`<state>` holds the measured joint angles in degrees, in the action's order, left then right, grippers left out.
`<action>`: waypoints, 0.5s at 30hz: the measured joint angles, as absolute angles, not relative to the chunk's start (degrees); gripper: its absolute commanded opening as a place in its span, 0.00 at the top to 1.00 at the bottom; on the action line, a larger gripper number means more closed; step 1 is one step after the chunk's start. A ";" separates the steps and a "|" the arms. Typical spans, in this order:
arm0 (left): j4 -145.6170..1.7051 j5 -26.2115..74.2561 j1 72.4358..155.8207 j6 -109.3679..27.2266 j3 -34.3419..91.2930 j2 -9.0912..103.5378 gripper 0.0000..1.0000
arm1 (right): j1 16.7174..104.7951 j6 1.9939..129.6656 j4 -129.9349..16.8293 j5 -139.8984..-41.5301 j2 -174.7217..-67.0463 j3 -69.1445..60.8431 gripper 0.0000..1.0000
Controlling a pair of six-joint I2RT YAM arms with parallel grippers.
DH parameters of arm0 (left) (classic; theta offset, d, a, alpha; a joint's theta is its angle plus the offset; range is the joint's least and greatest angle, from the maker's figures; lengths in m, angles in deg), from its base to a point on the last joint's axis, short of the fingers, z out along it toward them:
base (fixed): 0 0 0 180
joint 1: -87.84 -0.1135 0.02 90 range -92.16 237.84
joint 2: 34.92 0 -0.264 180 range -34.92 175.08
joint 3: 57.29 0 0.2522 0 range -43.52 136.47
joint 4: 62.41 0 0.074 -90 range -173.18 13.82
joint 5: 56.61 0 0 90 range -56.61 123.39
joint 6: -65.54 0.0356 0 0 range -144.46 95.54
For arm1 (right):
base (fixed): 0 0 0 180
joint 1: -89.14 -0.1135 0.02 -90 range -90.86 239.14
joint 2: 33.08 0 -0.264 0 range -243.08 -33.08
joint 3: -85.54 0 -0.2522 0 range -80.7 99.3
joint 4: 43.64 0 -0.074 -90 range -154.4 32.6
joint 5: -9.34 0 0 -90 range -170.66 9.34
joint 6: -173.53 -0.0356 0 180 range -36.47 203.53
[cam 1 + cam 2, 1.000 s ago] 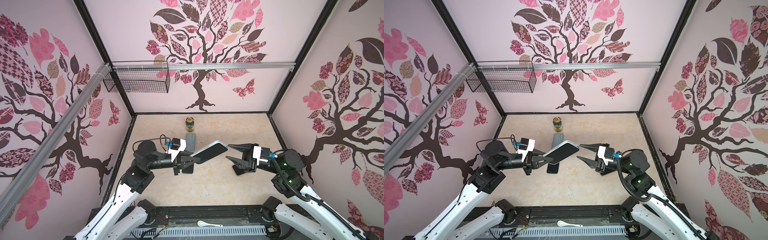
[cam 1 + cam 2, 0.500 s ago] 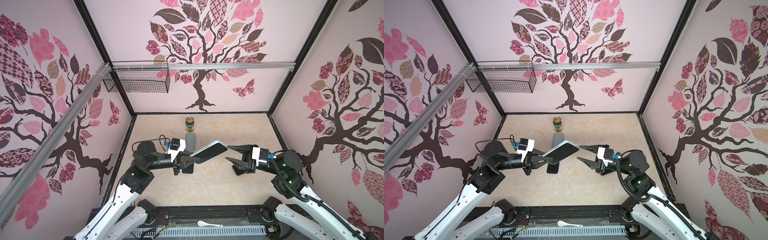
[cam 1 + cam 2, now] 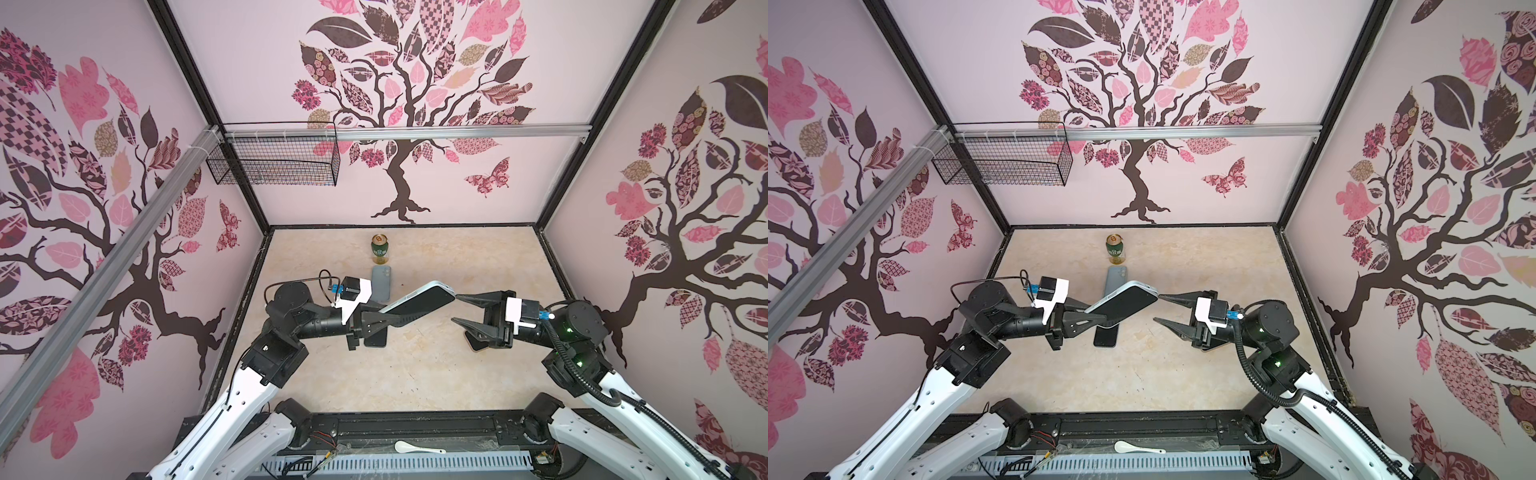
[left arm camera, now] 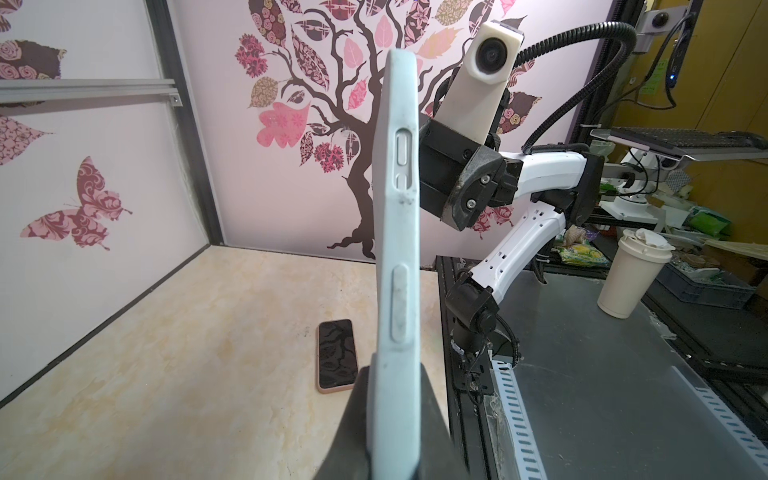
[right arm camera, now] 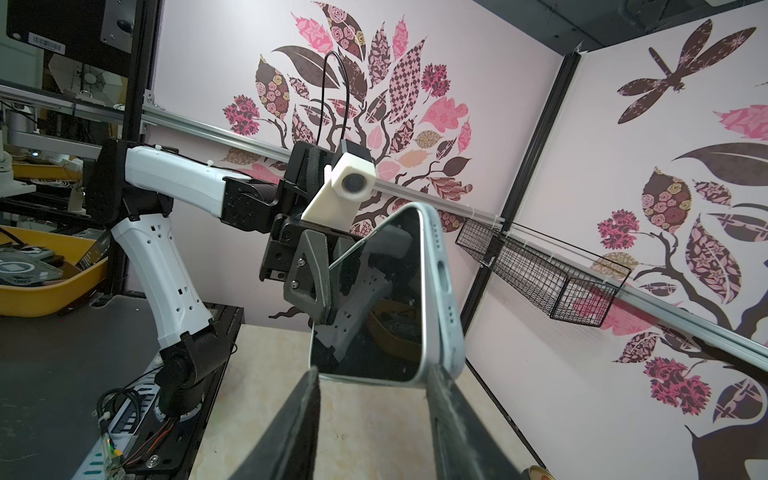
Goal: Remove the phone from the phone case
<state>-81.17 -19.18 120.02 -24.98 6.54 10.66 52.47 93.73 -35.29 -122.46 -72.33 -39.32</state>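
left gripper [image 3: 398, 314] clamped on the phone [image 3: 419, 305] in its blue case [image 4: 395, 249], held up mid-frame — right gripper [image 3: 455, 309] half open, just short of its end. one spoon [image 3: 417, 448] up front, three loose phones [image 3: 381, 283], one can [image 3: 379, 249] — one basket [image 3: 274, 164] at back.

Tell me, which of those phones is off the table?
The phone in the pale blue case, held aloft by the left gripper. The dark phone and pink-cased phone lie flat on the table.
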 measured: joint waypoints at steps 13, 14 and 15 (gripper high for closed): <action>-84.30 -19.80 120.68 -22.84 8.88 12.06 1.00 | 52.89 91.96 -34.09 -123.58 -73.35 -38.73 0.57; -84.47 -19.82 120.74 -22.70 8.90 12.13 1.00 | 52.89 91.82 -34.20 -123.80 -73.53 -38.53 0.57; -84.65 -19.82 120.81 -22.55 8.90 12.17 1.00 | 52.89 91.61 -34.49 -123.97 -73.81 -38.18 0.57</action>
<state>-84.65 -19.82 120.81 -22.55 8.90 12.17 52.89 91.61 -34.49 -123.97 -73.81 -38.18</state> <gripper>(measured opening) 0.128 0.436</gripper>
